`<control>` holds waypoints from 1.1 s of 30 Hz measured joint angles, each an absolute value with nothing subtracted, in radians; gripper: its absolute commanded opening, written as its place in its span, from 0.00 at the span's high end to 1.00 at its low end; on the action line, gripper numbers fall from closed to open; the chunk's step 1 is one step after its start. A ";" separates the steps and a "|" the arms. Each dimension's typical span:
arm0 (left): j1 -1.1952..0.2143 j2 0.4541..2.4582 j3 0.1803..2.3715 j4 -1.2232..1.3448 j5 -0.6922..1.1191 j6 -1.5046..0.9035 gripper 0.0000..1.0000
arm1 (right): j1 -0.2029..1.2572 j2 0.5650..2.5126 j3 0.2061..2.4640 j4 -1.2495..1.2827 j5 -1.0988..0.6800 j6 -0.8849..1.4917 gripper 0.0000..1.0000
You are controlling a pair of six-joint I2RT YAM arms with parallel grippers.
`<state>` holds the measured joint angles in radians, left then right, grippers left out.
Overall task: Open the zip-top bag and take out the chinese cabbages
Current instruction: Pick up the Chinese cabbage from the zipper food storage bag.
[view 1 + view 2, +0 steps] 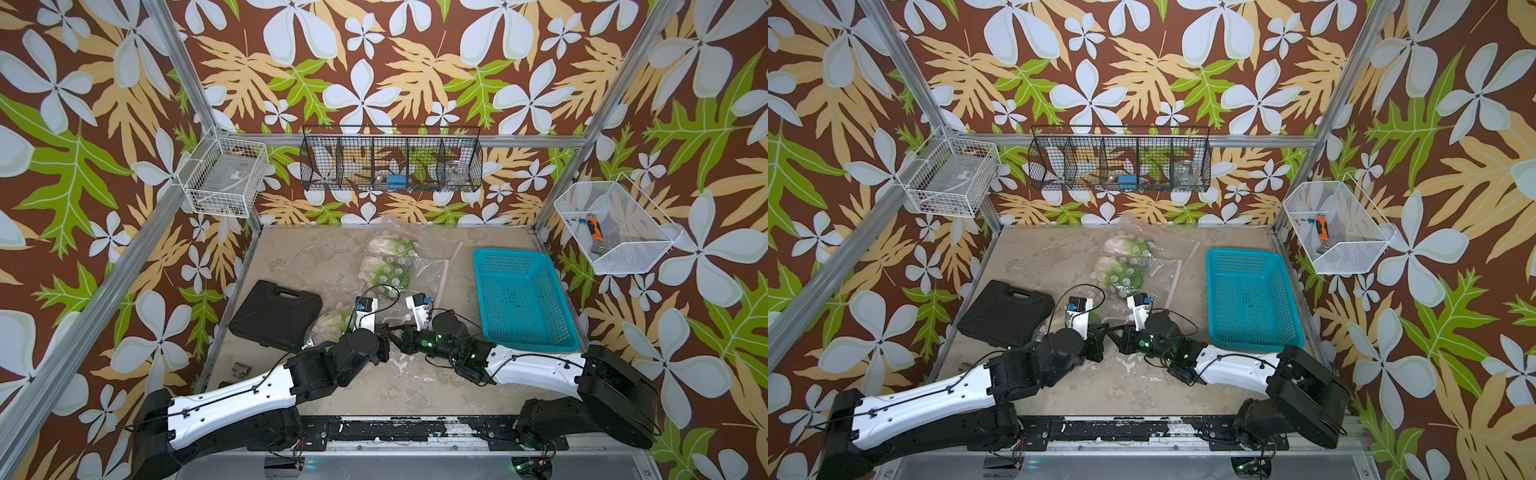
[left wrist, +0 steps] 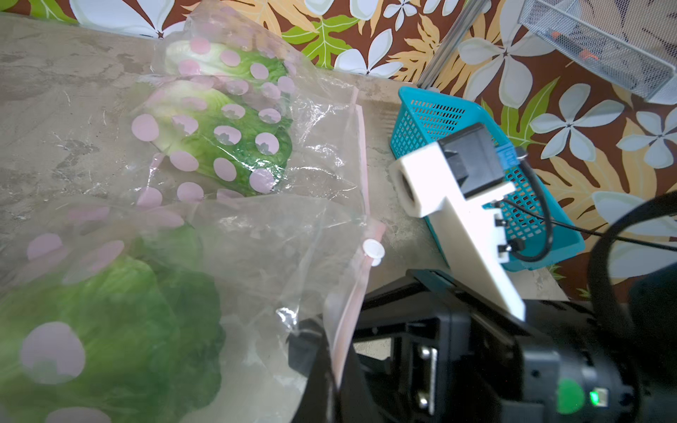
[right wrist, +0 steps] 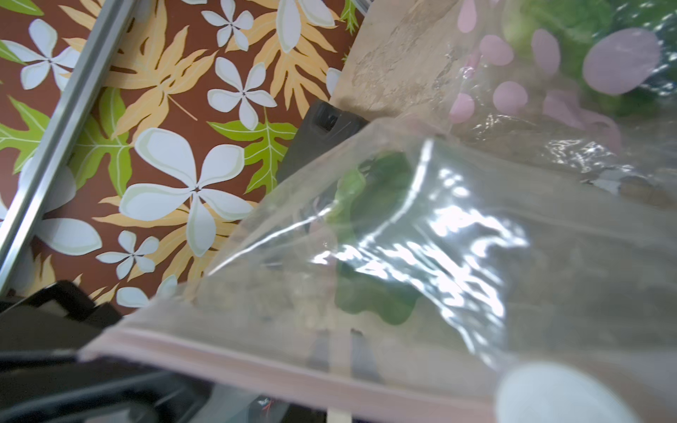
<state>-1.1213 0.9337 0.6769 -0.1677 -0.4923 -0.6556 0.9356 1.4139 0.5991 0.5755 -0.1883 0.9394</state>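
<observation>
**Both grippers at the bag's zip edge, cabbage inside**

The left gripper (image 2: pixel 335 344) is clenched on the pink zip strip (image 2: pixel 362 164) of the zip-top bag (image 1: pixel 409 266) at its near end, likely to anchor it. The right gripper (image 3: pixel 340 370) sits just beside it under the same strip; whether it grips, I cannot tell. The white slider (image 2: pixel 373 251) is close by. The three chinese cabbages (image 1: pixel 382 270) lie in separate bags on the table (image 1: pixel 374 386). To the right, the blue basket (image 1: pixel 519 299) is empty, probably meant for them.

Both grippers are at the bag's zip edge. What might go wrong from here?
The left gripper pinches only the zip-top bag's pink strip; it may slip out.
The white slider sits beside the right gripper, not between its fingers; its grip may miss it.
Pulling may drag the whole bag with its chinese cabbage.
</observation>
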 measured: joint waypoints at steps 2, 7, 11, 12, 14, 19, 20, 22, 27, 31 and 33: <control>-1.121 0.924 0.673 -0.167 -0.491 -0.649 1.00 | 0.936 1.429 0.622 0.548 -0.148 0.920 0.84; -1.121 0.907 0.662 -0.161 -0.488 -0.638 1.00 | 0.936 1.433 0.636 0.469 -0.058 0.855 0.81; -1.121 0.896 0.645 -0.161 -0.488 -0.623 1.00 | 0.936 1.433 0.635 0.429 -0.020 0.812 0.77; -1.121 0.896 0.643 -0.161 -0.487 -0.620 1.00 | 0.936 1.433 0.633 0.424 -0.019 0.803 0.75; -1.121 0.897 0.641 -0.161 -0.482 -0.606 1.00 | 0.936 1.429 0.625 0.427 -0.025 0.781 0.72; -1.121 0.911 0.641 -0.161 -0.469 -0.592 1.00 | 0.936 1.385 0.612 0.461 -0.089 0.724 0.64; -1.121 0.913 0.642 -0.161 -0.469 -0.590 1.00 | 0.936 1.378 0.622 0.463 -0.106 0.716 0.62; -1.121 0.918 0.642 -0.160 -0.468 -0.577 1.00 | 0.936 1.364 0.648 0.463 -0.136 0.703 0.59; -1.121 0.926 0.646 -0.147 -0.488 -0.570 1.00 | 0.930 1.358 0.712 0.387 -0.152 0.692 0.54; -1.120 0.919 0.645 -0.147 -0.492 -0.570 1.00 | 0.928 1.381 0.743 0.356 -0.149 0.713 0.54; -1.120 0.913 0.644 -0.146 -0.492 -0.570 1.00 | 0.926 1.406 0.748 0.368 -0.158 0.743 0.55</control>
<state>-1.1198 0.9131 0.6441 -0.1463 -0.4915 -0.5701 0.9260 1.4063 0.7475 0.3676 -0.1581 0.7433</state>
